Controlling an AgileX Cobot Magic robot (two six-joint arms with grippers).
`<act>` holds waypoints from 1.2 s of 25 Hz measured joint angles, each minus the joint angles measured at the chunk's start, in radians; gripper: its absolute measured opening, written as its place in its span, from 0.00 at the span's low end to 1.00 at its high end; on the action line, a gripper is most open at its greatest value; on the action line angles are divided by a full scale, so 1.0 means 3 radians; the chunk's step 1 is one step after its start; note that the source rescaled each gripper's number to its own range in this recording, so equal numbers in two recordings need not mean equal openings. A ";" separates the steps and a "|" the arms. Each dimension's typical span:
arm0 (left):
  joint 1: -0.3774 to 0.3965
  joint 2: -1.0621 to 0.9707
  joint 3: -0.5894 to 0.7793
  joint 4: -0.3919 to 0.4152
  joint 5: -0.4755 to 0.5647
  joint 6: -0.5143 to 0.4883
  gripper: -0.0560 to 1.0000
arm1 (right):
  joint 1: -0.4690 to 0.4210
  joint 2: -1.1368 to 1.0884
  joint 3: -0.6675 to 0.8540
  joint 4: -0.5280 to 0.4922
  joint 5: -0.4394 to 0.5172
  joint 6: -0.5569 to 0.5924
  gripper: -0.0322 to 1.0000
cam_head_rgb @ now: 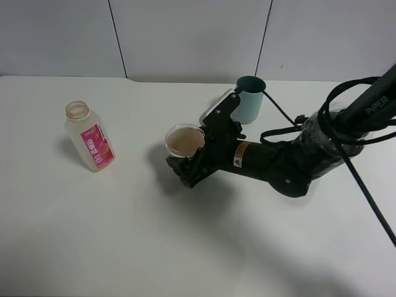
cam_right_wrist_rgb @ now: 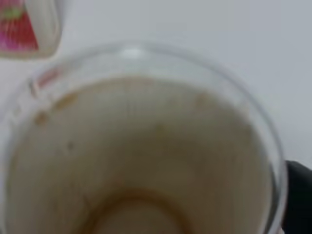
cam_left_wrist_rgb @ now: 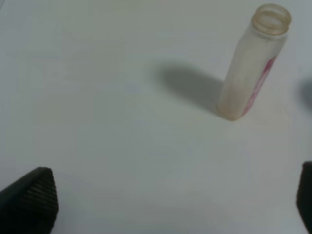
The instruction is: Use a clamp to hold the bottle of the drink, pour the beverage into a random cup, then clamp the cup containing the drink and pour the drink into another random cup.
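Tabletop (cam_head_rgb: 124, 235): plain white, matte, filling most of the exterior high view; soft shadows lie beside each standing item. Behind it, a pale grey wall (cam_head_rgb: 185, 37) of flat panels, split by two thin dark vertical seams.

Bottle (cam_head_rgb: 90, 136): clear, squarish, uncapped, wide tan neck, pink-red label; upright on the left part of the table, well apart from everything else. In the left wrist view the bottle (cam_left_wrist_rgb: 251, 63) stands alone on bare white surface, its shadow falling to one side.

Cup with drink (cam_head_rgb: 184, 141): clear, pale rim, near the table's centre, brownish residue or liquid inside; its lower body is hidden by the arm. From the right wrist camera the cup (cam_right_wrist_rgb: 141, 146) fills the picture, mouth toward the lens, brown tint on the inner wall and a darker ring at the bottom; the view is blurred, so the amount of liquid cannot be judged.

Teal cup (cam_head_rgb: 250, 99): upright, toward the back, just behind the right arm.

Right gripper (cam_head_rgb: 192, 162): black, reaching in from the right, set around the cup's base; whether the jaws press on the cup or stand slightly clear cannot be told.

Left gripper (cam_left_wrist_rgb: 170, 204): only two dark fingertips (cam_left_wrist_rgb: 29, 200) at the picture's corners, spread wide, holding nothing.

Black cables (cam_head_rgb: 352, 124): looped over the right arm.
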 joint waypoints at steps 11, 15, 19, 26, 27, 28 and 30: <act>0.0000 0.0000 0.0000 0.0000 0.0000 0.0000 1.00 | 0.0034 -0.0862 0.0013 0.0168 0.0933 0.0000 0.77; 0.0000 0.0000 0.0000 0.0000 0.0000 0.0000 1.00 | 0.0034 -0.1241 0.0016 0.0187 0.0974 0.0000 0.77; 0.0000 0.0000 0.0000 0.0000 0.0000 0.0000 1.00 | 0.0034 -0.1572 0.0016 0.0187 0.1000 -0.0020 0.77; 0.0000 0.0000 0.0000 0.0000 0.0000 0.0000 1.00 | -0.0103 -0.2152 0.0016 0.0312 0.1472 -0.0230 0.77; 0.0000 0.0000 0.0000 0.0000 0.0000 0.0000 1.00 | -0.0179 -0.2218 0.0016 0.0325 0.1598 -0.0253 0.78; 0.0000 0.0000 0.0000 0.0000 0.0000 0.0000 1.00 | -0.0269 -0.2294 0.0016 0.0325 0.1720 -0.0266 0.78; 0.0000 0.0000 0.0000 0.0000 0.0000 0.0000 1.00 | -0.0466 -0.2432 0.0016 0.0325 0.1902 -0.0267 0.78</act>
